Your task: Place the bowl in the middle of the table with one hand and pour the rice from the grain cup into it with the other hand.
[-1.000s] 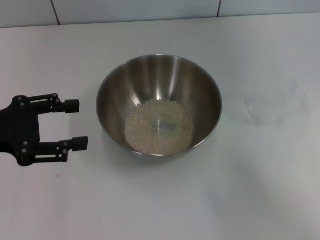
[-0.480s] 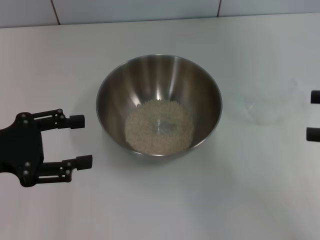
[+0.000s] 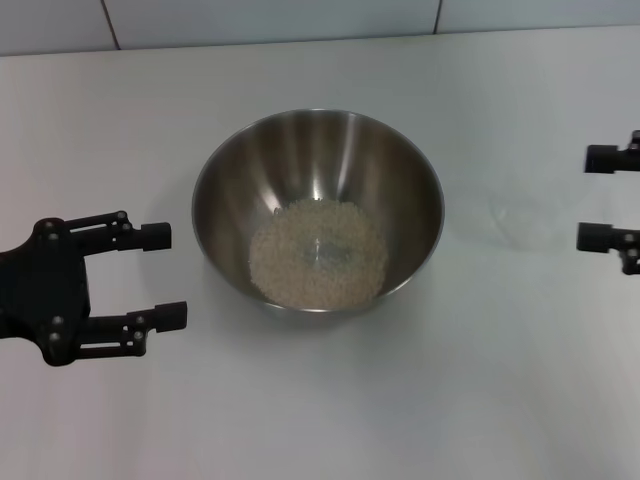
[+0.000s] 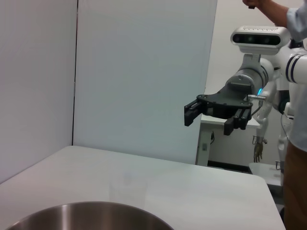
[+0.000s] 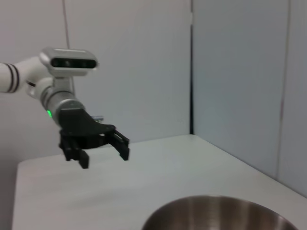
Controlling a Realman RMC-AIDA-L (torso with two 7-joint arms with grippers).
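Overhead, the bowl (image 3: 318, 210) sits mid-desk (image 3: 320, 410) with the rice (image 3: 318, 254) heaped inside. Bare desk lies all round it, but for a clear cup to its right. The left gripper (image 3: 165, 277) hangs spread wide and empty near the left edge; the right gripper (image 3: 598, 198) pokes in at the right edge, also parted and empty. The grain cup can just be made out.

From the left wrist, the bowl's rim (image 4: 91, 211) shows below, the right gripper (image 4: 211, 115) raised beyond it.

From the right wrist, the left gripper (image 5: 103, 149) hovers above the desk's far side, behind the bowl (image 5: 220, 213).
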